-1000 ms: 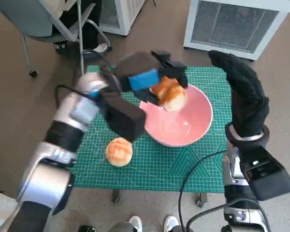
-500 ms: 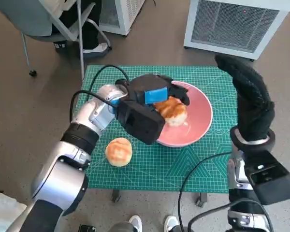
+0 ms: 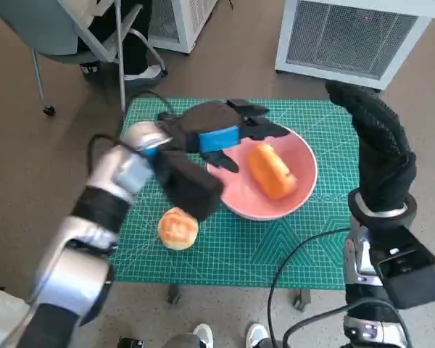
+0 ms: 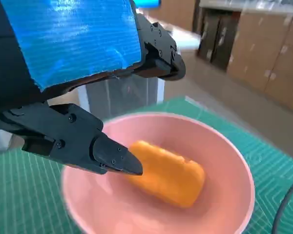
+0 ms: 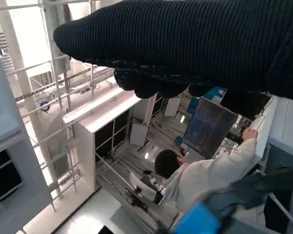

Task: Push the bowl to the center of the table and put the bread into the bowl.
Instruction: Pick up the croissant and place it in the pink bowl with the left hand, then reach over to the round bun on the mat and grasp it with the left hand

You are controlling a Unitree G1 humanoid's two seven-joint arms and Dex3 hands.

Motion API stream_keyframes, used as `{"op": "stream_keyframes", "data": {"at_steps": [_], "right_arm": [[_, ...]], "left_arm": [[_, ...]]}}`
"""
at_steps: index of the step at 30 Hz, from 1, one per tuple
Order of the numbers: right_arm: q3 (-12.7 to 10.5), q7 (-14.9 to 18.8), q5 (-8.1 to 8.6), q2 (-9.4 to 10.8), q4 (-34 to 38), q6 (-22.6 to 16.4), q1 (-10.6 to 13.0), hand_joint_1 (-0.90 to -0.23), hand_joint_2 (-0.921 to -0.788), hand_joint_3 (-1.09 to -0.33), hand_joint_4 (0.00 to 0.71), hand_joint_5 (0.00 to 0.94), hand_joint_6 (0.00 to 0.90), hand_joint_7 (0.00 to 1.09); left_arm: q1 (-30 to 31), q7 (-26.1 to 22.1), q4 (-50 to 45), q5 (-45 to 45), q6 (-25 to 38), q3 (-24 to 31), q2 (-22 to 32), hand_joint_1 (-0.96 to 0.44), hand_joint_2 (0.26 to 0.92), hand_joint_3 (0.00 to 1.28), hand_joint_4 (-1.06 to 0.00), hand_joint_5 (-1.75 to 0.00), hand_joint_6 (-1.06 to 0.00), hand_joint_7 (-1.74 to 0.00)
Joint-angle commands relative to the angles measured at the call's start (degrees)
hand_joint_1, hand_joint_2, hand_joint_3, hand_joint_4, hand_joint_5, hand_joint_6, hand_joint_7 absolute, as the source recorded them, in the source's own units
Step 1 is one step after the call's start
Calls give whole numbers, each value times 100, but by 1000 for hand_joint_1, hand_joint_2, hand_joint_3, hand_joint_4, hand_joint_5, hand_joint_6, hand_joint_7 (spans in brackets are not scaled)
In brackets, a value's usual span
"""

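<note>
The pink bowl (image 3: 293, 190) sits on the green mat (image 3: 225, 250), right of the middle. An orange-brown bread (image 3: 271, 170) lies inside it, also seen in the bowl (image 4: 237, 165) as a loaf (image 4: 168, 173) in the left wrist view. My left hand (image 3: 221, 134) hovers above the bowl's left rim with fingers (image 4: 95, 146) spread and nothing in them. A second round bread (image 3: 178, 228) lies on the mat near the front left. My right hand (image 3: 373, 148) is raised at the table's right edge, off the mat, holding nothing.
A chair (image 3: 94, 36) and a person's feet stand behind the table at the left. A white grilled unit (image 3: 348, 36) stands behind at the right. Black cables (image 3: 290, 268) hang over the table's front edge. A person (image 5: 200, 175) shows in the right wrist view.
My left hand has let go of the bread, which now lies in the bowl. The hand has opened. The right hand has barely moved.
</note>
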Motion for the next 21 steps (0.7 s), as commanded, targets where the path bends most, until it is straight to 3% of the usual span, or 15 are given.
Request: {"op": "stream_keyframes", "data": {"at_steps": [1, 9, 21], "right_arm": [[26, -15, 18, 57, 41, 34, 119, -503, -921, -679, 382, 9, 7, 737], [79, 11, 68, 126, 71, 3, 105, -506, -921, -681, 380, 7, 6, 735], [102, 58, 117, 144, 118, -30, 66, -508, -921, -683, 374, 4, 3, 740]], "left_arm": [[514, -157, -742, -348, -91, 298, 425, -168, 806, -1, -269, -15, -414, -38], [1540, -429, -1845, -932, -281, 747, 1109, -154, 778, 0, -357, -38, -476, -55], [2986, -1146, -3425, -1307, 654, 1295, 2054, -120, 792, 9, -416, -25, -518, -47]]}}
